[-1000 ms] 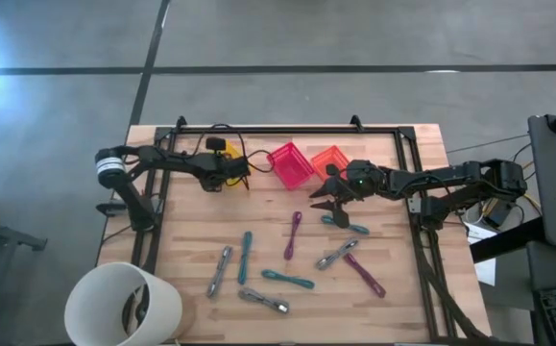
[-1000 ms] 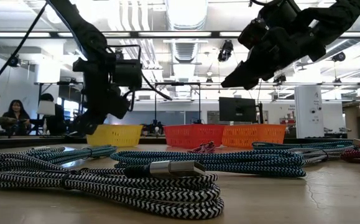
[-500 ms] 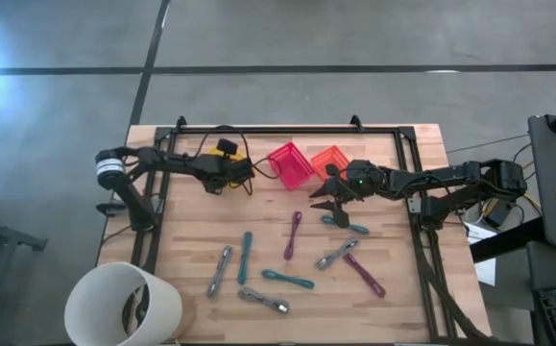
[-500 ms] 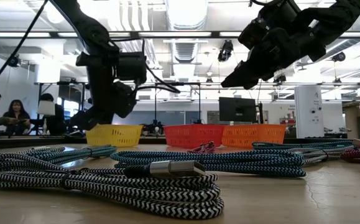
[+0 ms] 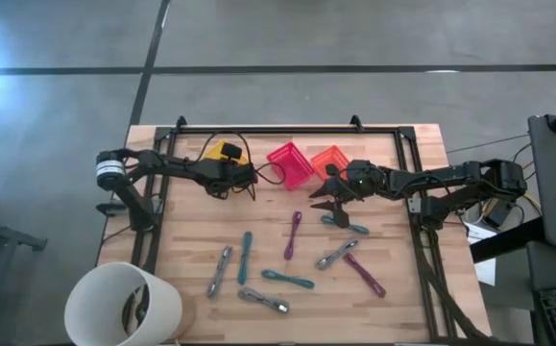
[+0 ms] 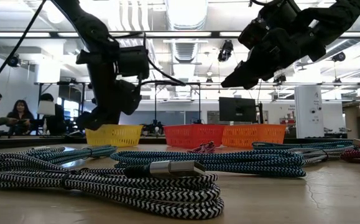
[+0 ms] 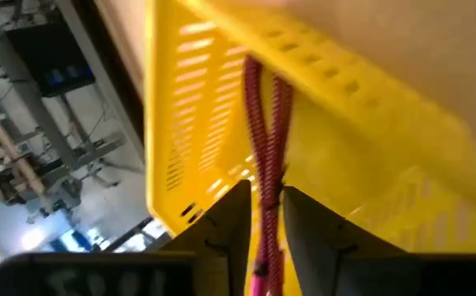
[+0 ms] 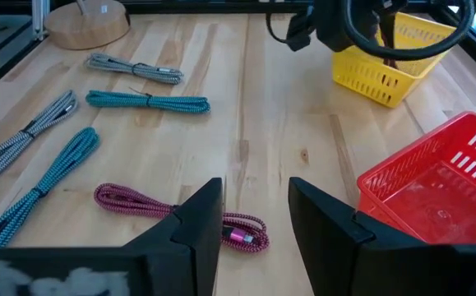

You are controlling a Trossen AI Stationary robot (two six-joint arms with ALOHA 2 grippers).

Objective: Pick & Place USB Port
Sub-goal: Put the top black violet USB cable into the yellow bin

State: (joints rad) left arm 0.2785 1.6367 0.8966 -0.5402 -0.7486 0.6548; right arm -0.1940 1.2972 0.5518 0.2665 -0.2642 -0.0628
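My left gripper hangs over the yellow basket at the table's far left and is opening around a magenta braided USB cable. The cable's loop drops into the basket. My right gripper is open and hovers above the table's middle, between the orange basket and a teal cable. It touches nothing. Its wrist view shows a magenta cable lying on the wood just ahead of its fingers. My left gripper's two opening fingers stand either side of the magenta cable, at the doubled strands near one end of the bundle. The fingers point down from above. The cable hangs below them, slack, with its looped end inside the yellow basket.
A pink basket stands between the yellow and orange ones. Several coiled cables, teal, grey and magenta, lie over the near half of the table. A white tub sits at the near left corner. A black frame runs along the table's far edge and sides.
My left gripper has moved a little toward the table's right above the yellow basket, opening around the magenta cable. More of the basket now shows in the high view. My right arm has stayed still.
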